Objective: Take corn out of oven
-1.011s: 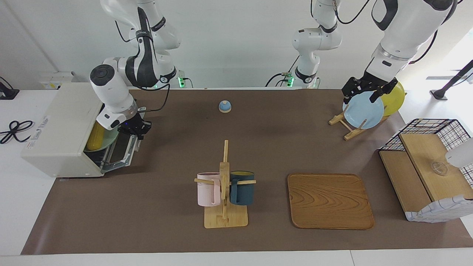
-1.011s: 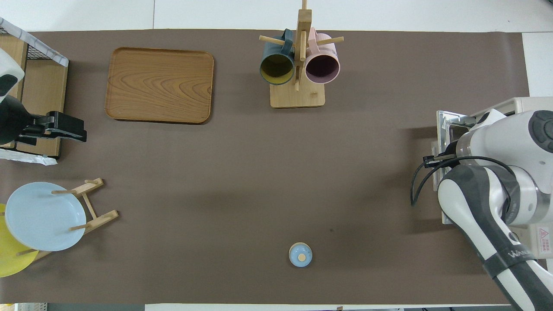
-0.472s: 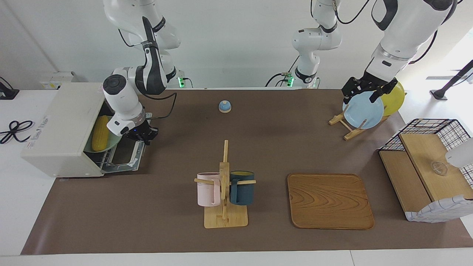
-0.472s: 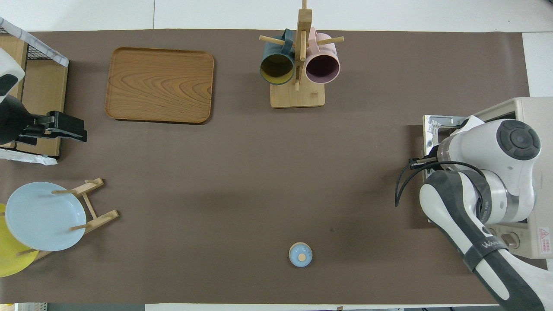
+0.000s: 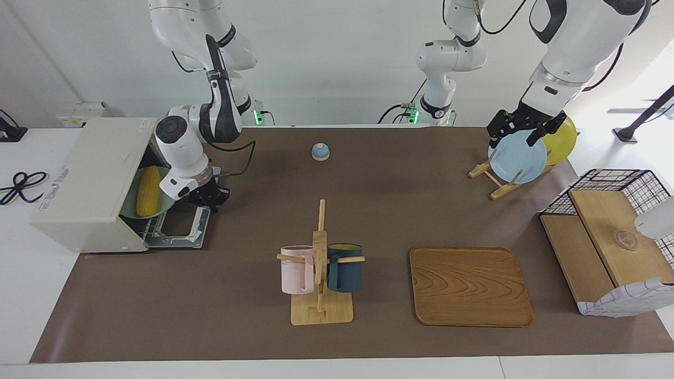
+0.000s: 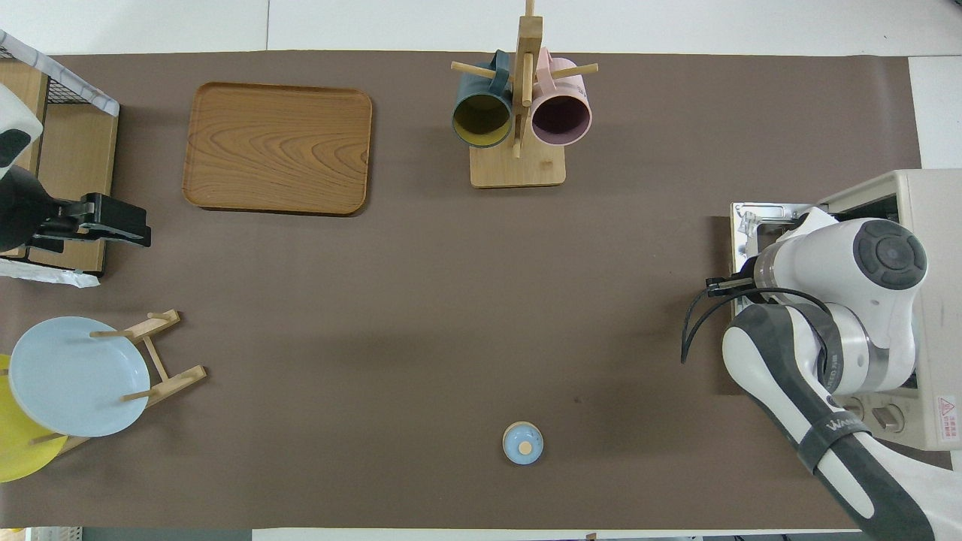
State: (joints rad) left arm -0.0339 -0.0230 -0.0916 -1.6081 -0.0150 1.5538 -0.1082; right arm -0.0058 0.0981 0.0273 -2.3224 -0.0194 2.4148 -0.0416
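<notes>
Facing view, mid-left of frame: the oven (image 5: 84,173) is open, with its door (image 5: 179,227) dropped flat on the table. The corn (image 5: 148,190) lies inside on a green plate (image 5: 159,207), not yet out.

The right gripper (image 5: 208,199) sits low at the door's outer edge, fingertips pressed together. I can't tell whether the bar handle is pinched between them or it's just resting there.

The left gripper (image 5: 518,136), upper right of frame, has its claw spread wide high above the table, well clear of a blue plate (image 5: 518,160) in the wooden rack (image 5: 495,183). It's waiting, nothing in it.

Risks, imo:
- If the right claw goes in shut, it'll shove the cob deeper or roll it off the plate. It needs to spread first.
- The cob is round and tapered, prob slick. A pinch near the thin end could squirt it out and drop it on the door or rack.
- A grab that's too low catches the plate rim and drags plate and corn out together.
- The wrist is bulky vs the oven mouth, so it could knock the top edge or lean on the door.
- The left claw is well clear of the blue plate. A small drift won't tip it out of the rack.

Hard to see:
- In the overhead view, right edge of frame, the arm covers the oven (image 6: 932,225) mouth, so no corn or plate shows there.
- The right fingertips are hidden there too.
- The deeper part of the oven is dark.
</notes>
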